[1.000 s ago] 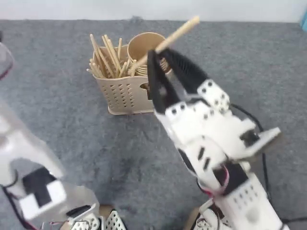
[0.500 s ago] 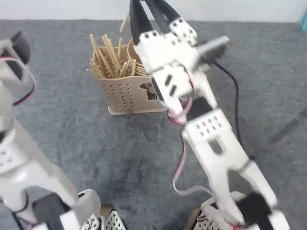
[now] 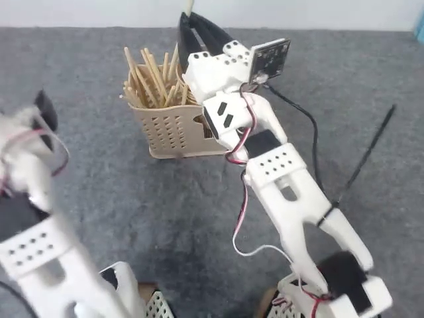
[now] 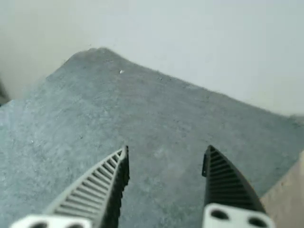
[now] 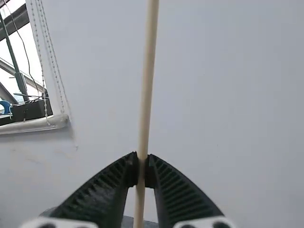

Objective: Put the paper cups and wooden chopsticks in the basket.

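A beige perforated basket (image 3: 171, 131) stands on the grey carpet, with several wooden chopsticks (image 3: 147, 76) upright inside it. My right gripper (image 3: 190, 21) hangs over the basket's far side, shut on one wooden chopstick (image 3: 189, 5) that points straight up. In the right wrist view that chopstick (image 5: 148, 71) runs up from between the shut fingers of the right gripper (image 5: 142, 168), against a pale wall. My left gripper (image 4: 166, 154) is open with nothing in it, above bare carpet. The right arm hides the cup side of the basket.
The left arm (image 3: 26, 172) is raised at the left edge of the table, well away from the basket. Grey carpet (image 3: 112, 199) lies open in front of the basket. A black cable (image 3: 361, 165) runs across the carpet on the right. A white wall borders the far edge.
The right arm moved toward the far side and came down a little, turning the held chopstick from slanted to upright. The left arm came down and shifted at the left edge.
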Tool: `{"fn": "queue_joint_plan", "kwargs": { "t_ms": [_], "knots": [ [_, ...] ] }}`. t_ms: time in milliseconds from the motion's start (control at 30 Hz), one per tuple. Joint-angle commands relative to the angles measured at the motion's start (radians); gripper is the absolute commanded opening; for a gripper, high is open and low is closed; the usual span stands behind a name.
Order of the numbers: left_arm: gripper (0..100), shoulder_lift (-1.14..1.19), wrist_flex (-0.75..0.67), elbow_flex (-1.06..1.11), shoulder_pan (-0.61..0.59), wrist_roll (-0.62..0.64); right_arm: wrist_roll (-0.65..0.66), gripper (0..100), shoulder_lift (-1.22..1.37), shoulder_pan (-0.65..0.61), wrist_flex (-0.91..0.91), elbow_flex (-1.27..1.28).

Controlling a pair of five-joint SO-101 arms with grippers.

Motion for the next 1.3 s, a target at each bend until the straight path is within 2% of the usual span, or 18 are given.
{"fn": "queue_joint_plan", "kwargs": {
  "t_ms": [0, 67, 300, 400, 467, 600, 733, 867, 1033, 1200, 1267],
  "knots": [
    [24, -0.149, -0.292, 0.444, 0.000, -0.014, -0.029, 0.7, -0.110, 0.004, 0.084, -0.015],
    [24, -0.222, -0.353, 0.582, 0.031, -0.012, -0.023, 0.7, -0.119, -0.018, 0.101, -0.014],
    [24, -0.440, -0.358, 0.832, 0.169, -0.009, -0.020, 0.9, -0.016, -0.065, 0.145, -0.020],
    [24, -0.537, -0.358, 0.903, 0.198, -0.009, 0.054, 1.2, 0.054, -0.096, 0.153, -0.038],
    [24, -0.608, -0.354, 0.944, 0.215, -0.012, 0.104, 4.6, 0.108, -0.117, 0.153, -0.055],
    [24, -0.755, -0.354, 1.024, 0.245, -0.014, 0.133, 18.4, 0.186, -0.151, 0.154, -0.098],
    [24, -0.859, -0.245, 1.033, 0.267, -0.014, 0.135, 20.3, 0.154, -0.153, 0.168, -0.124],
    [24, -0.921, -0.166, 1.029, 0.310, -0.015, 0.132, 20.5, 0.013, -0.151, 0.418, -0.210],
    [24, -0.925, -0.152, 1.029, 0.316, -0.015, 0.127, 20.3, -0.119, -0.150, 0.743, -0.334],
    [24, -0.925, -0.146, 1.029, 0.316, -0.015, 0.101, 19.9, -0.254, -0.081, 0.947, -0.351],
    [24, -0.925, -0.146, 1.029, 0.318, -0.017, 0.063, 16.5, -0.312, -0.042, 1.026, -0.351]
  ]
}}
